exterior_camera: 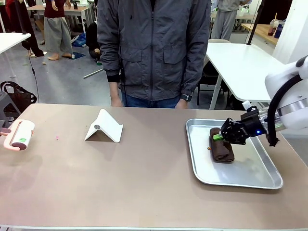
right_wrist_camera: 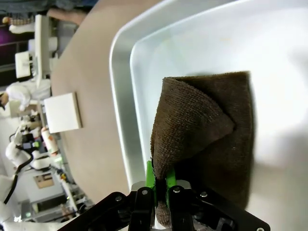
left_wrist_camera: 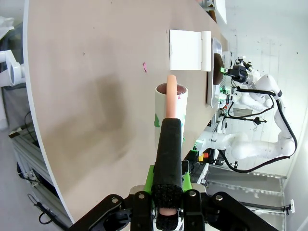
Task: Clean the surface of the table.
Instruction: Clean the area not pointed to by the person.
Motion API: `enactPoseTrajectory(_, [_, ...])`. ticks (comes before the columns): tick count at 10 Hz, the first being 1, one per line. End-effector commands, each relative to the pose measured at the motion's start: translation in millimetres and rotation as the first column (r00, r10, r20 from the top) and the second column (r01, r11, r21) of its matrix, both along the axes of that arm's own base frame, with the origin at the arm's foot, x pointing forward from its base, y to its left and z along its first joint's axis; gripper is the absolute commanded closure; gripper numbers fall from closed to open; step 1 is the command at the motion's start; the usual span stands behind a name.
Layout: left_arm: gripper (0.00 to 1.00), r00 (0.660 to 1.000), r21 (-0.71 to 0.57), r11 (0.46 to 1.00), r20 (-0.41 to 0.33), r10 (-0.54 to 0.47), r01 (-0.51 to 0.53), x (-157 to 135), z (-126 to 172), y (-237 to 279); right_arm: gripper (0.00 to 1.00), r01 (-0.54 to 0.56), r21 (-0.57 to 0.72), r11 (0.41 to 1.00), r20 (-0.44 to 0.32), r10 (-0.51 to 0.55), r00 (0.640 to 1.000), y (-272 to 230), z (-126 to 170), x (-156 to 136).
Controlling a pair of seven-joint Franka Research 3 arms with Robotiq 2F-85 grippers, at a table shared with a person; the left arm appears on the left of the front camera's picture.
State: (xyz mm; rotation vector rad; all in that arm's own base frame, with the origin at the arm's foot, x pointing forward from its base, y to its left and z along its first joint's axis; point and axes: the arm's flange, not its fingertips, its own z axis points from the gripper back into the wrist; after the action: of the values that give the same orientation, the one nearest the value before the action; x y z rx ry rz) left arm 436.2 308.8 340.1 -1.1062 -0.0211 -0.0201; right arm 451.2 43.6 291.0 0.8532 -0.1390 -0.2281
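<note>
Taupe-brown and matte, the wide table (exterior_camera: 144,187) spans the front view, and at its right end the right gripper (exterior_camera: 220,137) is clamped on a dark brown terry cloth (exterior_camera: 222,151) lying in a silver metal tray (exterior_camera: 240,182). Left wrist view: the left gripper (left_wrist_camera: 167,185) is closed tight on the black-sleeved pink handle of a white lint roller (left_wrist_camera: 171,103); gripped partway along its handle, the roller may twist once pressed down. Right wrist view: just one raised fold sits between the green pads (right_wrist_camera: 150,175), so the cloth could slip free when lifted
</note>
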Motion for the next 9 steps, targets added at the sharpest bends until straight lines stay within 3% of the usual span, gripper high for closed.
enactPoseTrajectory(1, [0.78,1.000,-0.001,1.000,0.008,-0.001,0.001,-1,2,-1,0.91,-0.055,0.062,0.997,0.024,0.054,0.998,20,-9,5])
enactPoseTrajectory(4, [0.78,1.000,-0.001,1.000,0.008,-0.001,0.001,-1,2,-1,0.91,-0.108,-0.009,0.994,0.029,0.109,0.994,46,-16,5])
enactPoseTrajectory(9, [0.78,1.000,-0.001,1.000,0.008,-0.001,0.001,-1,2,-1,0.91,0.020,-0.191,0.981,0.060,-0.008,0.998,3,-19,8])
